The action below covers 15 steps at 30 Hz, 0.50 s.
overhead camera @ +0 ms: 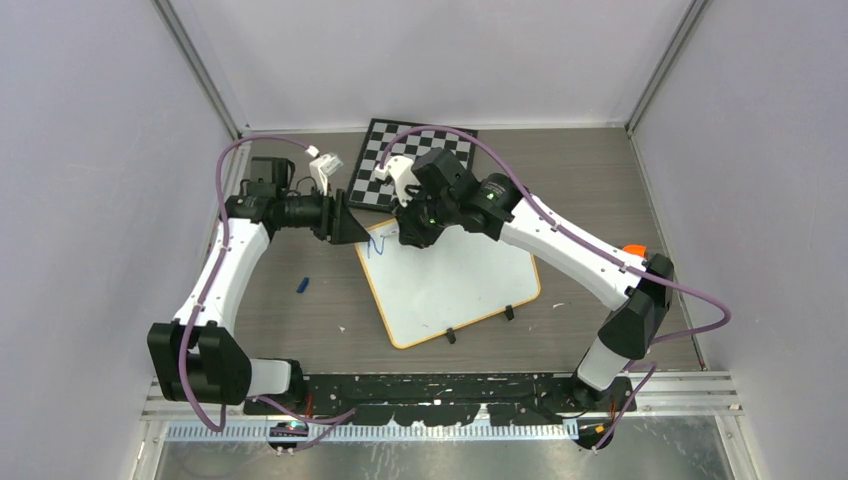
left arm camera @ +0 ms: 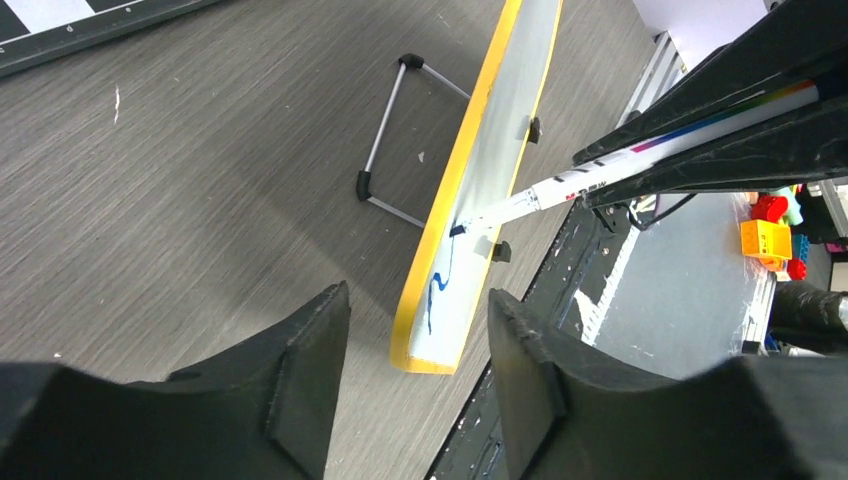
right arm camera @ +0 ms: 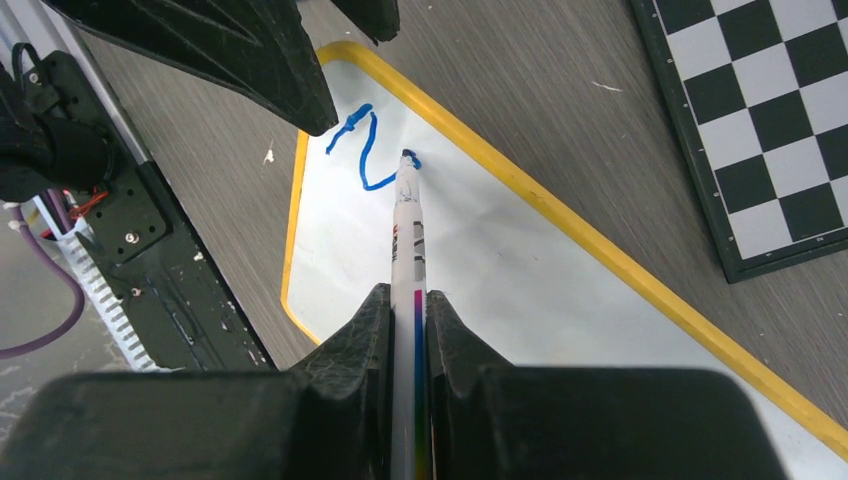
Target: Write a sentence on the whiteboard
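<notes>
In the top view the right gripper [right arm camera: 405,300] covers the far edge of the whiteboard [overhead camera: 455,285] and hides most of the marker [right arm camera: 408,230] — only the wrist views show it well. The board's far-left corner sits below the left gripper [left arm camera: 418,298], whose jaws stand apart with nothing between them. The right jaws are closed on the marker, and its tip is on the board beside a blue scribble [right arm camera: 363,150]. The chessboard [overhead camera: 400,160] lies at 12 o'clock from the board, and a small blue piece [overhead camera: 302,284] at 9. The board lies mid-table — its long axis seems to run from 8 to 2 o'clock.
</notes>
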Each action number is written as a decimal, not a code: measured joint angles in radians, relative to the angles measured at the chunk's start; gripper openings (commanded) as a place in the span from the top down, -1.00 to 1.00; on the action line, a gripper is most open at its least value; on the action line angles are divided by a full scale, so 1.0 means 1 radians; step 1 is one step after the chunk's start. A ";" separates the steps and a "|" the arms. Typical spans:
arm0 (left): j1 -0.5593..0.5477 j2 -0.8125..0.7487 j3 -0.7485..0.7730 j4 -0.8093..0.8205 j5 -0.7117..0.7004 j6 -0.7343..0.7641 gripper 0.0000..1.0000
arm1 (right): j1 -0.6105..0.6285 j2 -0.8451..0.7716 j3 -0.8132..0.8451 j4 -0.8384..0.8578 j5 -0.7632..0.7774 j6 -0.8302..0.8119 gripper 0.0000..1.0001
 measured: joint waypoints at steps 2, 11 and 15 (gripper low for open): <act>0.002 0.000 0.010 -0.014 -0.005 0.000 -0.18 | 0.000 0.000 0.000 -0.003 -0.011 -0.001 0.99; 0.009 0.008 0.022 -0.042 0.003 0.006 0.12 | 0.000 -0.039 -0.001 -0.033 -0.070 -0.010 0.99; 0.009 0.029 0.022 -0.057 0.029 0.021 0.41 | 0.000 -0.068 -0.006 -0.042 -0.077 -0.016 1.00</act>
